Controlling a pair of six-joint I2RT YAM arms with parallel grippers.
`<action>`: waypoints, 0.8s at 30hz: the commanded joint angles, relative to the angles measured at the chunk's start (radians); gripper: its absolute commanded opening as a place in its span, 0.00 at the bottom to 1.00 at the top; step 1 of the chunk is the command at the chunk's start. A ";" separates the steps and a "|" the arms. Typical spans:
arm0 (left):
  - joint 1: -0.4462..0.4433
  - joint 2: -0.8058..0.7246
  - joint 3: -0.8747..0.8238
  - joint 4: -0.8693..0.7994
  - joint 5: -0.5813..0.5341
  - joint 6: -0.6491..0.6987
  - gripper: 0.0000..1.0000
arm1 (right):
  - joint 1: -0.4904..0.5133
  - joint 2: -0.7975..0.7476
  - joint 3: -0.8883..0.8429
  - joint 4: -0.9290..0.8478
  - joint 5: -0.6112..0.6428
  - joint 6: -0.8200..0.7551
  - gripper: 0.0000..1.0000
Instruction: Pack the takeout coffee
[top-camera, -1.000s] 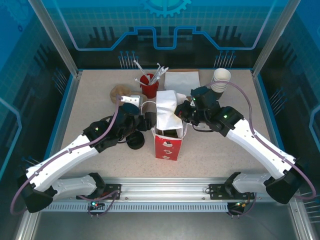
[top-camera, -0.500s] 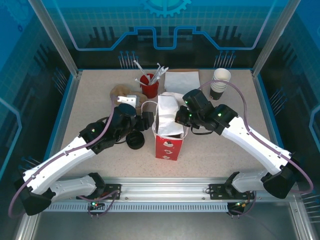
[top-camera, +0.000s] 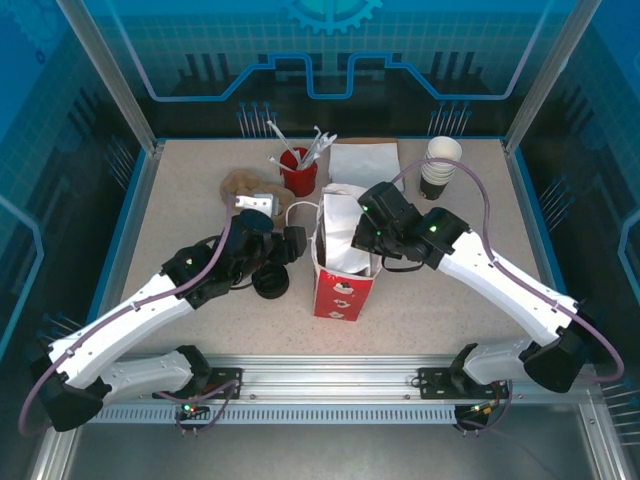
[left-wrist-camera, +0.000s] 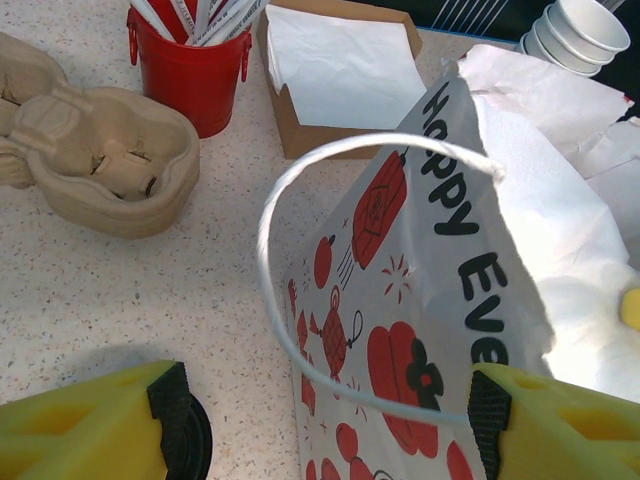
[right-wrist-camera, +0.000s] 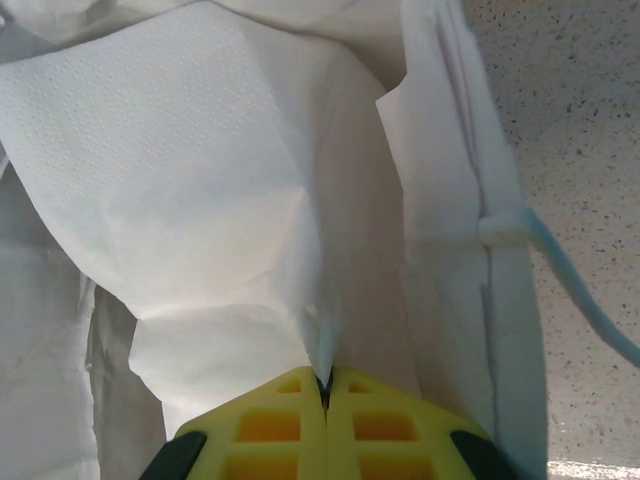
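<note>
Item 1, right jaws (right-wrist-camera: 325, 385): clenched, pinching a fold of white napkin (right-wrist-camera: 200, 170) between the yellow fingers. I see them down in the mouth of the paper bag (top-camera: 343, 292), with the napkin spreading ahead of them against the bag's white inner wall.

Item 2, left jaws (left-wrist-camera: 330, 430): released, spread wide, grasping nothing. The bag's red-printed side and its white cord handle (left-wrist-camera: 265, 250) lie between the two fingers. Whether either pad touches the bag I cannot tell.

Item 3, takeout coffee: place unconfirmed. The napkin and the right arm cover the bag's mouth, so I cannot tell whether the cup stands inside. A round black item (top-camera: 270, 284) stands on the surface just left of the bag, beside the left arm. Whether it is a lidded cup or lids alone I cannot tell.

Item 4, back row: pulp cup carrier (left-wrist-camera: 100, 160), red pot of stirrers (left-wrist-camera: 190, 70), cardboard tray of napkins (left-wrist-camera: 340, 70), and a stack of lidless paper cups (top-camera: 440, 165) at the far right.

Item 5, surface (top-camera: 180, 230): pale speckled top with a blue edge, the bag standing near its middle.

Item 6, room: aluminium frame posts, blue translucent panels with printed line patterns on three sides, and a slotted metal rail (top-camera: 330, 385) along the near edge carrying both arm bases.
</note>
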 joint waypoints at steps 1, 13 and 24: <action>0.010 -0.029 -0.021 0.002 0.001 -0.010 0.76 | 0.026 0.034 0.051 -0.047 0.064 -0.005 0.00; 0.015 -0.042 -0.042 0.008 0.003 -0.017 0.76 | 0.081 0.089 0.064 -0.074 0.124 -0.022 0.00; 0.018 -0.040 -0.057 0.018 0.010 -0.019 0.76 | 0.105 0.100 0.080 -0.053 0.121 -0.046 0.00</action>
